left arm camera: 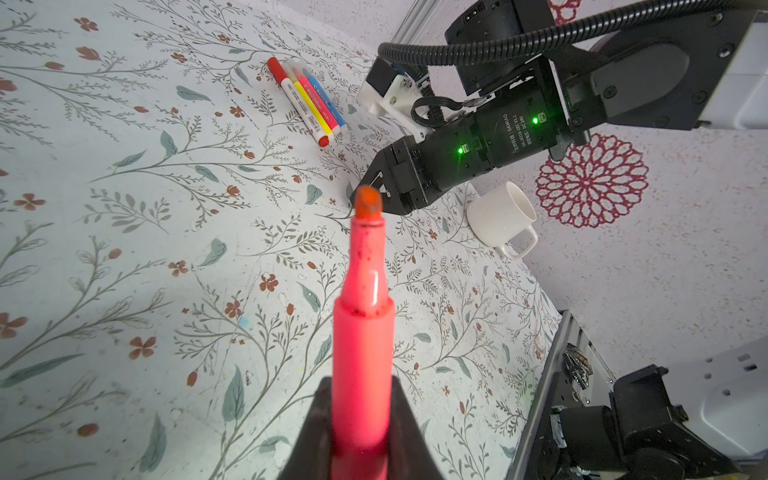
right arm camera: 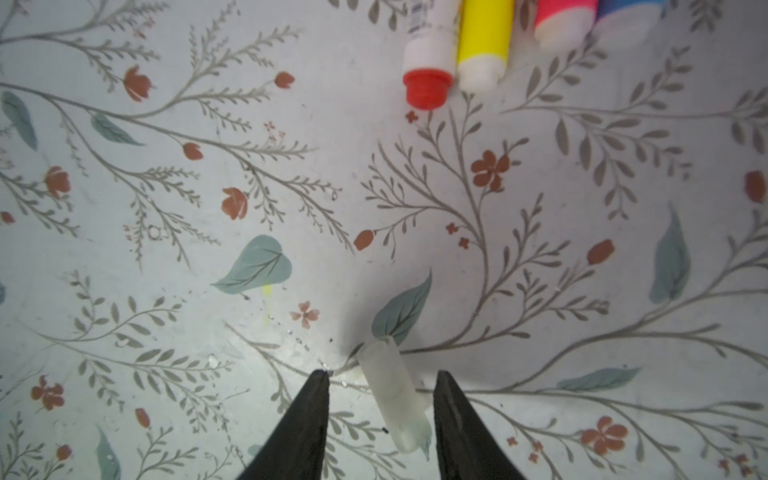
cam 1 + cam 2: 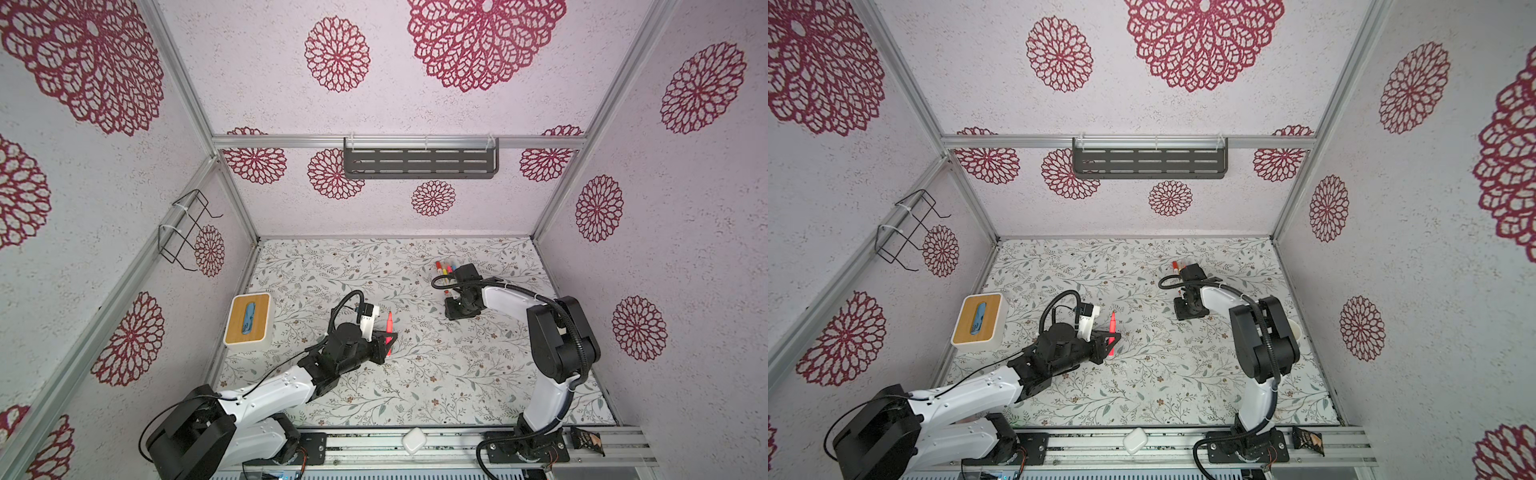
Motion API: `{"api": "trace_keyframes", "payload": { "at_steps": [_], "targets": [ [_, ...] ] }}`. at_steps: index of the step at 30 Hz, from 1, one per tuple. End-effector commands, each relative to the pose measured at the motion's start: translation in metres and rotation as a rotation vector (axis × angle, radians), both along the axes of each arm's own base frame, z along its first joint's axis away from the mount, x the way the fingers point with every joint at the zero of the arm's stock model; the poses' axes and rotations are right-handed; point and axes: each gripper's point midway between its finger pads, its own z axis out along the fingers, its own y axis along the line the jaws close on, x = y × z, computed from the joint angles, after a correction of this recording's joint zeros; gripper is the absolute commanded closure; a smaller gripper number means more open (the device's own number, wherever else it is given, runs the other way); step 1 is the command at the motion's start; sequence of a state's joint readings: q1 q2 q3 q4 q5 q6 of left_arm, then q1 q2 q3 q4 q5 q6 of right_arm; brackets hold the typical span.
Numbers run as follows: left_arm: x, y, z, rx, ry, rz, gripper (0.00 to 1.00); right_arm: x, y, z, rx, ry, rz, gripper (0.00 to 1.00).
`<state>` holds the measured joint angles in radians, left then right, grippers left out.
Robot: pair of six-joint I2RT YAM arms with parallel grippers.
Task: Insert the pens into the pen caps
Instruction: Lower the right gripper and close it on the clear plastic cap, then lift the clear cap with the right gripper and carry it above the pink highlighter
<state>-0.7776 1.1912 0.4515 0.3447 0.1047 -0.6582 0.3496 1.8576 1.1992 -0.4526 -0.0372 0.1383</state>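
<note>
Plainly, a pink pen [image 1: 363, 332] is held fast in the left gripper [image 1: 361, 436], whose jaws are shut on the rear of the barrel, so that the bare orange felt tip is pointed away from the wrist and raised off the table [image 1: 124, 257]. A cap [image 2: 395, 399], a short cloudy tube, is seen lying flat on the table between the parted jaws of the right gripper [image 2: 380, 376]. Nothing is gripped there yet, and the cap is found just beside one finger, with a clear gap to the other. Four other pens [image 1: 307, 102] are laid side by side a little beyond it, near but apart (these appear to be capped already, though their far ends are small in the left wrist view). The cap is judged to be very light, hollow and smooth, so it can be expected to roll or skid if it is nudged on one side only, and to flex a little if squeezed hard. It is best taken across its middle, with the mouth left free for the tip; which end is the mouth cannot be told from these views. The pen is judged stiff and light, but its felt tip is soft and inky and should not be pressed against the cap's rim.
</note>
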Motion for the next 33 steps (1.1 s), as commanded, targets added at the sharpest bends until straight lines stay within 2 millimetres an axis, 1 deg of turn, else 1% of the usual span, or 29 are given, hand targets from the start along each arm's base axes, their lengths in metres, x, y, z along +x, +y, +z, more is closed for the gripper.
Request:
{"api": "trace_keyframes", "payload": {
  "at_steps": [1, 8, 11, 16, 20, 24, 27, 29, 31, 33],
  "targets": [
    [0.005, -0.002, 0.01, -0.008, -0.026, 0.001, 1.0, 0.0, -0.005, 0.001, -0.04, 0.013, 0.019, 0.58],
    [0.006, -0.002, 0.01, -0.008, -0.028, 0.001, 1.0, -0.003, -0.006, -0.009, -0.064, 0.027, 0.025, 0.64],
    [0.006, -0.002, 0.01, -0.007, -0.029, -0.002, 1.0, -0.002, -0.007, -0.011, -0.077, 0.029, 0.026, 0.65],
    [0.005, 0.0, 0.009, -0.011, -0.025, 0.003, 1.0, -0.006, -0.009, -0.023, -0.112, 0.05, 0.029, 0.67],
    [0.003, 0.002, 0.009, -0.013, -0.026, 0.007, 1.0, -0.01, -0.01, -0.027, -0.132, 0.057, 0.03, 0.72],
    [0.003, 0.003, 0.008, -0.011, -0.026, 0.009, 1.0, -0.013, -0.009, -0.028, -0.144, 0.056, 0.034, 0.79],
    [0.003, 0.002, 0.009, -0.013, -0.028, 0.006, 1.0, -0.013, -0.005, -0.023, -0.134, 0.045, 0.041, 0.87],
    [0.003, 0.002, 0.01, -0.013, -0.027, 0.004, 1.0, -0.012, 0.002, -0.014, -0.092, 0.019, 0.046, 0.9],
    [0.002, 0.001, 0.01, -0.016, -0.021, 0.002, 1.0, -0.009, 0.01, 0.001, -0.033, -0.025, 0.05, 0.91],
    [0.001, 0.001, 0.011, -0.023, -0.02, -0.005, 1.0, -0.005, 0.023, 0.026, 0.063, -0.106, 0.059, 0.92]
  ]
}}
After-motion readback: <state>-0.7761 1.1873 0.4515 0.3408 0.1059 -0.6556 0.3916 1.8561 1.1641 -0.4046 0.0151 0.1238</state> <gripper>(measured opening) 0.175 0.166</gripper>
